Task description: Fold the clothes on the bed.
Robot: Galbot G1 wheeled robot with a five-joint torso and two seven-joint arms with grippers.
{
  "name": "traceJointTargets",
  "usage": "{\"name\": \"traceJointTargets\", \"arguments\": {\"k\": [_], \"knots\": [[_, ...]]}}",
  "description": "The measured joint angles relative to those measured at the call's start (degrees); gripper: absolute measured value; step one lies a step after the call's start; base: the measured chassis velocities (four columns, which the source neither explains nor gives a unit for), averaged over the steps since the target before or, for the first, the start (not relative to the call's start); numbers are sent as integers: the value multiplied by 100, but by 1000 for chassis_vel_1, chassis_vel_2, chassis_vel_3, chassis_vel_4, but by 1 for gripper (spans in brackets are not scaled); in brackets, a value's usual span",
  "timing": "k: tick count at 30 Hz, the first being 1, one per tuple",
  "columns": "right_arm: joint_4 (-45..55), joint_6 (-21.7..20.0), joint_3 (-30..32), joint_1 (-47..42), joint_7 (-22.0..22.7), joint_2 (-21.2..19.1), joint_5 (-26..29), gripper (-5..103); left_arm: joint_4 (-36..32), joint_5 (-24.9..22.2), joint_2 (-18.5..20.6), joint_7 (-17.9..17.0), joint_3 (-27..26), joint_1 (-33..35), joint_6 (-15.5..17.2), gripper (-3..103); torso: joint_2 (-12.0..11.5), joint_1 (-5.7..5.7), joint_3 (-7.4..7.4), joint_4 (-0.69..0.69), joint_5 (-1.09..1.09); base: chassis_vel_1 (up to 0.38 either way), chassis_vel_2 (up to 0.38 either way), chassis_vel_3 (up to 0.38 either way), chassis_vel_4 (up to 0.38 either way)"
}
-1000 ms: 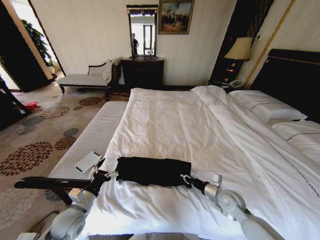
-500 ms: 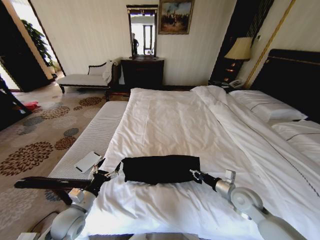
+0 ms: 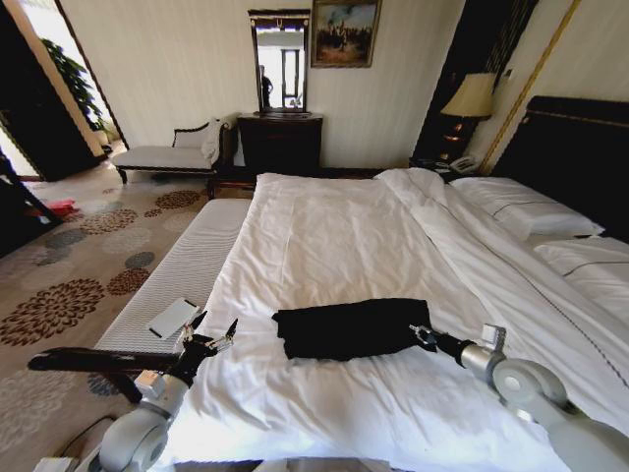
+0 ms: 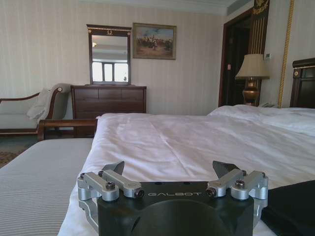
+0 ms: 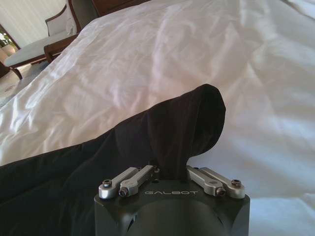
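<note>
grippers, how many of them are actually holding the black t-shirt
1. The right gripper is shut on the black T-shirt at its right end, on the white duvet. The left gripper is open, empty, at the bed's left edge.

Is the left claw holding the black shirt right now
No, the left claw stands open at the bed's edge, apart from the black T-shirt, which the right claw pinches.

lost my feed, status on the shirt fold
Right tool shut on black T-shirt, folded strip on white duvet. Left tool open, empty, at bed's edge. Nothing in the way.
</note>
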Motion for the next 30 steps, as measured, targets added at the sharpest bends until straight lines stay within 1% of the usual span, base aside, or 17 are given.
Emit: {"name": "traceJointTargets", "arguments": {"k": [6,9,10,12,16,18,21,23,27,28,30], "knots": [[252,-45,72,-94,84,2,-169,7,0,0,0,0,0,0,0,100,0,0,0,1,0,0,0,0,0],[617,-136,-201,-9,214,-13,-494,7,0,0,0,0,0,0,0,100,0,0,0,0,-2,0,0,0,0],[617,-136,-201,-9,214,-13,-494,7,0,0,0,0,0,0,0,100,0,0,0,0,-2,0,0,0,0],[832,-213,-476,207,356,-33,-602,7,0,0,0,0,0,0,0,100,0,0,0,2,-1,0,0,0,0],[1014,-284,-717,415,464,-67,-618,7,0,0,0,0,0,0,0,100,0,0,0,2,-1,0,0,0,0],[1191,-370,-968,676,582,-154,-539,7,0,0,0,0,0,0,0,100,0,0,0,1,-1,0,0,0,0],[1441,-519,-1258,934,699,-385,-399,7,0,0,0,0,0,0,0,100,0,0,0,2,-2,0,0,0,0],[1499,-536,-1343,992,720,-445,-374,7,0,0,0,0,0,0,0,100,0,0,0,2,-3,0,0,0,0],[1672,-582,-1885,1330,751,-596,-329,7,0,0,0,0,0,0,0,100,0,0,0,1,-1,0,0,0,0],[1672,-582,-1885,1330,751,-596,-329,7,0,0,0,0,0,0,0,100,0,0,0,1,-1,0,0,0,0],[1574,-587,-2286,1644,700,-594,-417,7,0,0,0,0,0,0,0,100,0,-1,0,0,-1,0,0,0,0]]}}
